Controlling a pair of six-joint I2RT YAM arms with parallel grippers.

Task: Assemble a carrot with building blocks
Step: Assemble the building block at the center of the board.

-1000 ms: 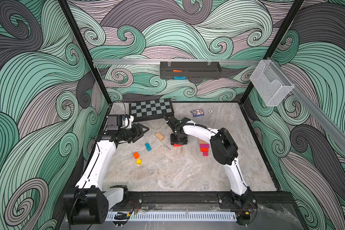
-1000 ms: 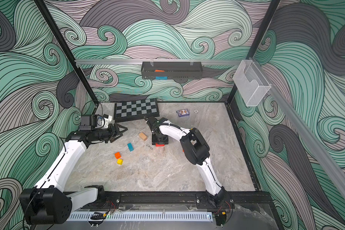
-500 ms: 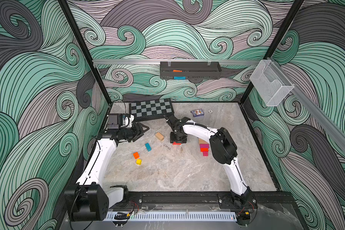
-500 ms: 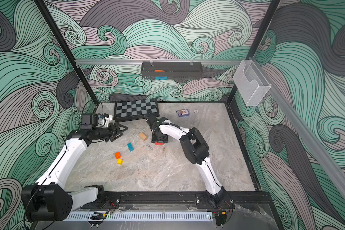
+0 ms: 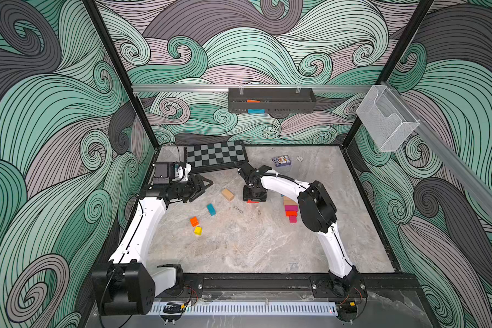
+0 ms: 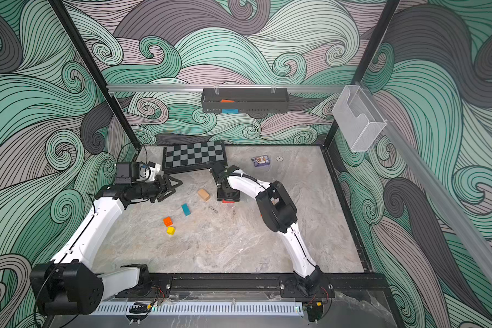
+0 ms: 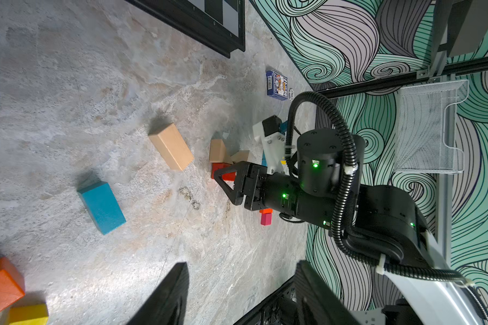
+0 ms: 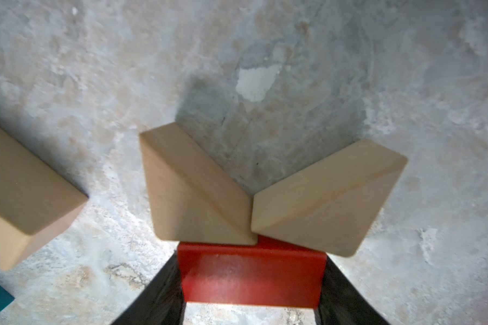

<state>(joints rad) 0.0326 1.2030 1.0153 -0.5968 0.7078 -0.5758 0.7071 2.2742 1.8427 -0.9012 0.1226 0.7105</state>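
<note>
My right gripper (image 8: 252,270) is shut on a red block (image 8: 251,277), low at the table; in a top view it is (image 5: 254,196) mid-table. Two tan wedges (image 8: 192,194) (image 8: 327,197) lie touching the red block's far edge, forming a V. A tan bar (image 5: 227,194), a teal block (image 5: 211,209), an orange cube (image 5: 194,221) and a yellow cube (image 5: 198,230) lie loose to the left. A row of tan, pink and red blocks (image 5: 291,211) lies beside the right arm. My left gripper (image 5: 202,186) hovers open and empty (image 7: 241,270) near the left wall.
A grey-black chequered board (image 5: 215,154) lies at the back left, and a small blue card box (image 5: 281,160) at the back. A black shelf (image 5: 270,100) hangs on the back wall. A clear holder (image 5: 386,122) is fixed on the right rail.
The left arm has shifted slightly toward the back. The right gripper stays on the red block.
</note>
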